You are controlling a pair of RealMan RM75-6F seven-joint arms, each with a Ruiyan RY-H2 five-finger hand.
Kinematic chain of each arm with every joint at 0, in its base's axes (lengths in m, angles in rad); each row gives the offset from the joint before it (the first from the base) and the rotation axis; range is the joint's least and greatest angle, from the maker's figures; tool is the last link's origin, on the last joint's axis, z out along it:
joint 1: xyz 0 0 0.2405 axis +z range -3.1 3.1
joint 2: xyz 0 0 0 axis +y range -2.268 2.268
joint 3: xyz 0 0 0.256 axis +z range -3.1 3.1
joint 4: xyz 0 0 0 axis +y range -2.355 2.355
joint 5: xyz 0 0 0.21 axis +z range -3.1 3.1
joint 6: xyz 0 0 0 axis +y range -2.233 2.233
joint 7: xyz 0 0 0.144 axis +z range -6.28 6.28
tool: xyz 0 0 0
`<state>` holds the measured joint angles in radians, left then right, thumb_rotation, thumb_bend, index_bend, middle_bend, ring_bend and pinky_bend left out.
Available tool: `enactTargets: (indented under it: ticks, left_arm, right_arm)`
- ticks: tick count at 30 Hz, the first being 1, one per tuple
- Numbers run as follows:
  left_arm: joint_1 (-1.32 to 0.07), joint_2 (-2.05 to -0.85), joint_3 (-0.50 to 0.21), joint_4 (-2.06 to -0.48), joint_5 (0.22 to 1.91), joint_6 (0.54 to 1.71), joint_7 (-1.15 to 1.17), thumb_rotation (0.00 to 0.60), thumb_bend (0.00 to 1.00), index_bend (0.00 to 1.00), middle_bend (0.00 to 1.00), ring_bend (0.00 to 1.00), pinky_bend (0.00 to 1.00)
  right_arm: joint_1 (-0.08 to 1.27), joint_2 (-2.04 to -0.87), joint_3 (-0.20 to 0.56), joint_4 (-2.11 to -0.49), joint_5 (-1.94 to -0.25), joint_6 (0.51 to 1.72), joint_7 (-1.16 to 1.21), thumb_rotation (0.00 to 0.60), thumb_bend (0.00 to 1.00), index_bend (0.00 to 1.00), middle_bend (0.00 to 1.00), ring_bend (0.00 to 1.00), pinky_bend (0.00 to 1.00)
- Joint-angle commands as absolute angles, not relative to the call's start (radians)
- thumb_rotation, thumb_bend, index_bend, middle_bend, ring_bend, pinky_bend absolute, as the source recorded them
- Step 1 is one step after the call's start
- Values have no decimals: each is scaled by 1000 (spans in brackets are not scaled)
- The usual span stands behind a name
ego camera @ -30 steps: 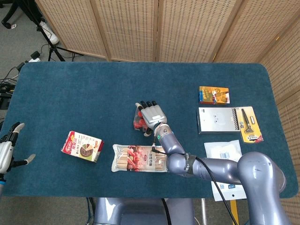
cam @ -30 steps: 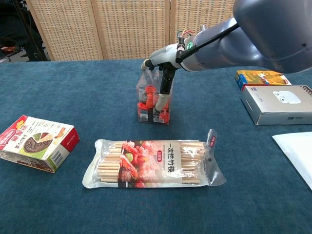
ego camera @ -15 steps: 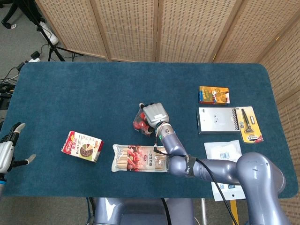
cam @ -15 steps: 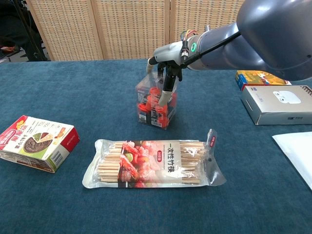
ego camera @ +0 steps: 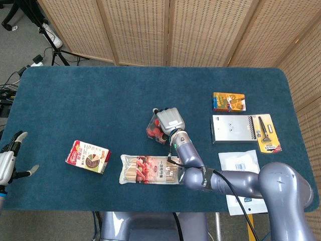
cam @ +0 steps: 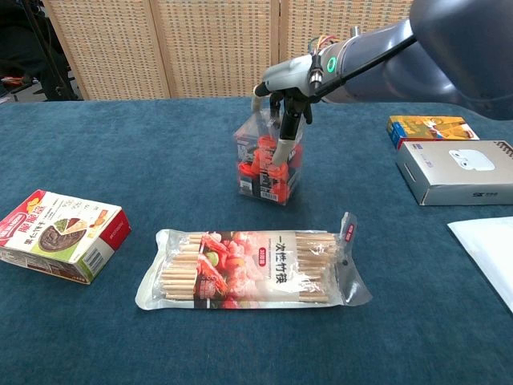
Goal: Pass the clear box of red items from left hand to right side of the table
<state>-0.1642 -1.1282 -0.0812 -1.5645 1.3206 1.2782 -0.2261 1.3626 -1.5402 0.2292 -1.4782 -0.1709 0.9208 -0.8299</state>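
Note:
The clear box of red items [ego camera: 154, 129] [cam: 268, 165] is at mid-table, tilted, just behind the chopstick packet. My right hand [ego camera: 169, 119] [cam: 282, 100] grips it from above, fingers running down its front and far sides. Whether its base touches the cloth I cannot tell. My left hand [ego camera: 10, 159] hovers over the table's left edge, fingers apart and holding nothing; only the head view shows it.
A packet of bamboo chopsticks [ego camera: 149, 169] [cam: 252, 269] lies in front of the box. A printed food carton [ego camera: 88, 156] [cam: 60, 235] sits to the left. On the right are an orange box [ego camera: 228, 101], a white box [ego camera: 233, 129], a razor pack [ego camera: 266, 131] and a white pouch [ego camera: 239, 163].
My right hand has closed over the clear box and carried it a short way to the right, tilting it. The left hand has stayed put.

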Motion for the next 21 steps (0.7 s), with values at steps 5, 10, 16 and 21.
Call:
enactTargets:
  ticks: [5, 10, 16, 21]
  left_arm:
    - [-163, -1128, -81, -1569, 1320, 1278, -222, 600, 212, 0, 0, 141, 160]
    - [-163, -1128, -81, -1571, 1321, 1276, -219, 600, 212, 0, 0, 141, 160]
    - [-163, -1130, -81, -1573, 1322, 1275, -217, 600, 212, 0, 0, 141, 160]
    - [-164, -1130, -80, -1578, 1323, 1273, -214, 600, 212, 0, 0, 141, 160]
  right_arm:
    - [1348, -1490, 214, -1525, -170, 982, -859, 600, 156, 483, 334, 279, 387]
    - [1326, -1469, 199, -1526, -165, 992, -863, 600, 158, 483, 334, 279, 388]
    - [1294, -1448, 185, -1514, -163, 981, -851, 600, 162, 483, 334, 279, 388]
    - [1266, -1437, 169, -1489, -166, 970, -839, 600, 160, 483, 334, 279, 388]
